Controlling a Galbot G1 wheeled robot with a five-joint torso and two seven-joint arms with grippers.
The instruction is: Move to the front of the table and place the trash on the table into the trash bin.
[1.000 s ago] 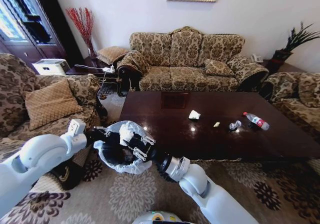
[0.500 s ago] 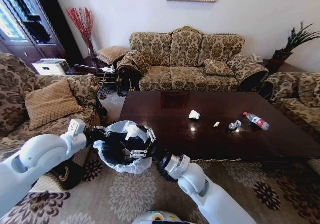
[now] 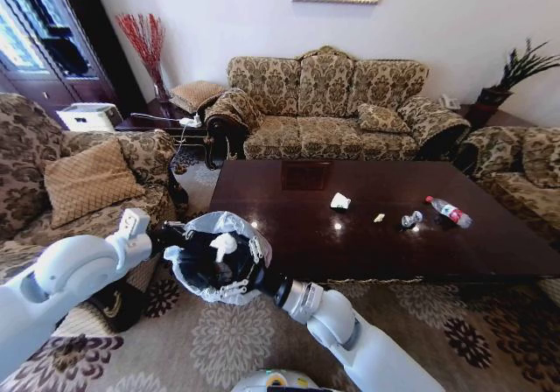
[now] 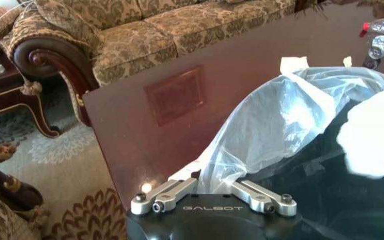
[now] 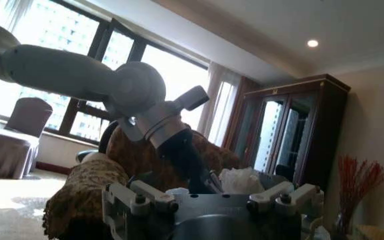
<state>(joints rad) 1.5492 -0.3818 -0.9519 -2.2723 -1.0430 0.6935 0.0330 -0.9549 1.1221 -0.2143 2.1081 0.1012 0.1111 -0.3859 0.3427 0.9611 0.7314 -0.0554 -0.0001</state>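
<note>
My left gripper (image 3: 171,234) holds the trash bin (image 3: 194,274) just off the table's (image 3: 367,252) near left corner, shut on its rim and white bag (image 4: 292,110). Over the bin's mouth, my right gripper (image 3: 234,265) stands open, with a crumpled white paper wad (image 3: 223,244) just beyond its fingers inside the bin. In the right wrist view the right gripper (image 5: 212,196) has its fingers spread wide, the wad (image 5: 242,180) loose past them. More trash lies on the table: a paper wad (image 3: 339,201), a small scrap (image 3: 379,218), a crumpled wrapper (image 3: 410,220) and a clear bottle (image 3: 449,211).
A patterned sofa (image 3: 332,103) stands behind the table, with armchairs at the left (image 3: 79,178) and right (image 3: 525,160). A side table (image 3: 157,121) holds a vase of red twigs. Patterned carpet (image 3: 455,331) runs along the table's near edge.
My right gripper has opened and let go of the white paper wad, which now sits lower in the bin. The right arm has dipped toward the bin; the left arm holds still.
</note>
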